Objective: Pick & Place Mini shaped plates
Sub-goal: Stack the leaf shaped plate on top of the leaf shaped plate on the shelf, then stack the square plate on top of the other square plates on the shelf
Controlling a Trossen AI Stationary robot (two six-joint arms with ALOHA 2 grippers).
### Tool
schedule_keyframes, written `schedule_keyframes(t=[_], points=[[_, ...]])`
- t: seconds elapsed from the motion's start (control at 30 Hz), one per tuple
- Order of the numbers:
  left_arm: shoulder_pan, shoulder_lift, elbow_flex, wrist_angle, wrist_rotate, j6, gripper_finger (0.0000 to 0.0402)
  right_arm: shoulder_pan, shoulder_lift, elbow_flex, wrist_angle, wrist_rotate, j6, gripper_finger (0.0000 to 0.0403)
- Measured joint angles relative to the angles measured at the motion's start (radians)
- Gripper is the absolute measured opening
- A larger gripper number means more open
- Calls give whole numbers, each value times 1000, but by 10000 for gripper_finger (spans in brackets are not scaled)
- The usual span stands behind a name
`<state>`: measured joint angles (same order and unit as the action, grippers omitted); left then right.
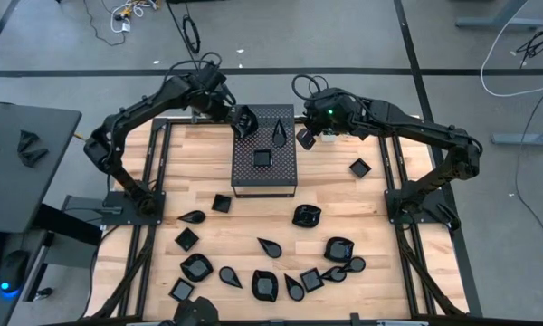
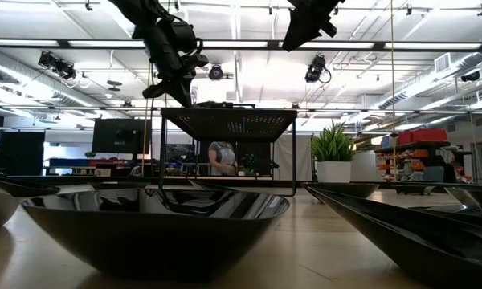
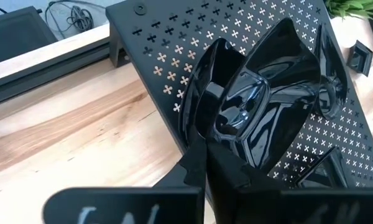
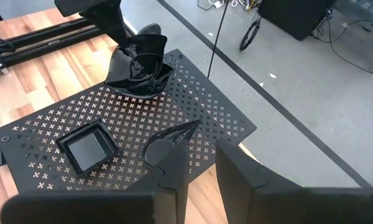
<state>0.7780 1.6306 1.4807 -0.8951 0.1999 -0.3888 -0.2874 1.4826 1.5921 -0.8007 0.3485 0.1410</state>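
1. Nearest the front of the counter (image 1: pixel 344 204), most of the mini shaped plates (image 1: pixel 264 285) lie scattered. Several sit just beside or touching one another, so a descent onto one could nudge its neighbour.
2. On the perforated box (image 1: pixel 264 156), a square plate (image 4: pixel 87 147) and a teardrop plate (image 4: pixel 165 142) already rest. They take up space, and a careless set-down could land one dish on another.
3. The left end effector (image 3: pixel 227 158) is clamped on a rounded plate (image 3: pixel 261 106), held tilted above the box's far left corner. The grip is on the rim only and the glossy dish looks slippery. Letting go while it is tilted could let it slide off the edge or tip.
4. The right end effector (image 4: pixel 202 171) hovers at the box's far right corner, its fingers apart and holding nothing. Both arms crowd the same box, so they could collide.
5. No brand, label or writing can be read; pale marks on the left wrist housing are too blurred.
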Motion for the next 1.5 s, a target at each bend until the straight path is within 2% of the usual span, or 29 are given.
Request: schedule_keyframes(t=[0.57,0.97,1.13,1.27,1.4,1.5], points=[[-3,20,-1,-6,-15,0,11,0,0,0,1,0,5,80],[-2,20,-1,-8,-11,2,86,0,0,0,1,0,8,80],[13,7,23,-28,61,9,96,0,0,0,1,0,8,80],[23,-11,78,-81,92,71,93,0,2,0,4,1,8,80],[23,-51,125,-133,48,154,88,0,5,-26,78,-3,9,80],[23,-90,134,-160,6,216,88,0,9,-97,180,-78,39,80]])
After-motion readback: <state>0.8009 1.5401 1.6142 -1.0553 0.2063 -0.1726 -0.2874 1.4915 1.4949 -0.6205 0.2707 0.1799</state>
